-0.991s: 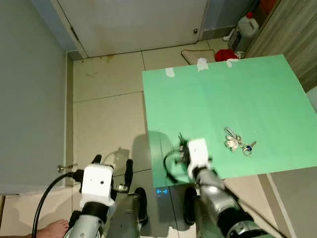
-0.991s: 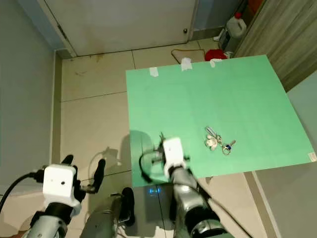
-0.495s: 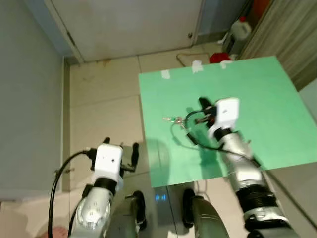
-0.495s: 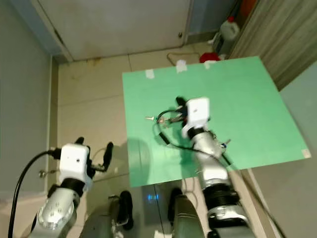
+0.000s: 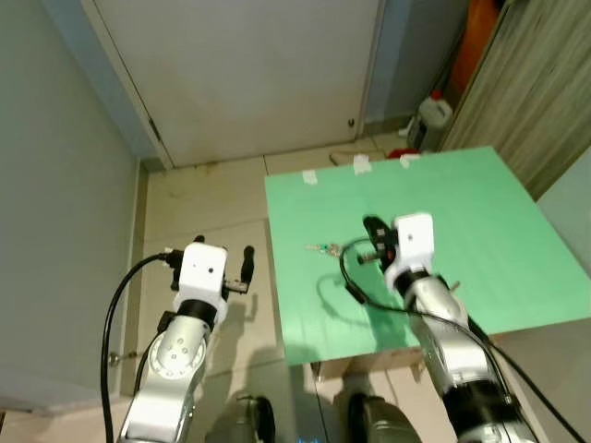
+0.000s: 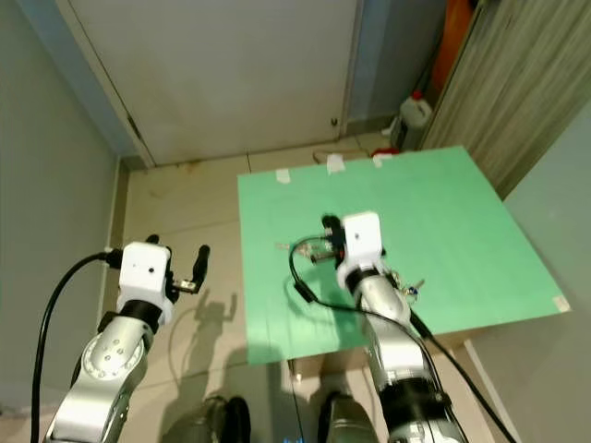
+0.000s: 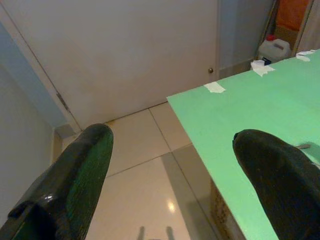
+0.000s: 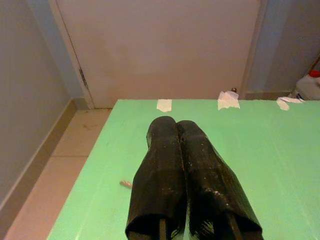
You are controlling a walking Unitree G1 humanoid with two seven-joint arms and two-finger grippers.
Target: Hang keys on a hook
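Right eye view has the keys [image 6: 407,287] lying flat on the green table [image 6: 452,198], just beside the right forearm and behind its gripper. They make a small silvery bunch with a spot of blue at one end, too small to count or see the ring.

The right gripper [image 8: 172,124] hovers well above the table, pointing towards the door [image 5: 249,74]. Its two black fingers are pressed tight together, with nothing visible between them. A black cable [image 5: 349,277] loops from its wrist above the green surface. To the left of the fingers, towards the table's left edge, a small pale sliver [image 8: 126,184] lies on the green. I cannot tell what it is.

The left gripper [image 7: 172,140] is held out over the tiled floor [image 5: 203,198], just off the table's left edge, with its fingers spread wide apart and holding nothing.

Bits of white tape [image 8: 228,99] are stuck along the table's far edge. Beyond the far right corner a white jug [image 5: 430,118] stands on the floor by a wood-grained wall.
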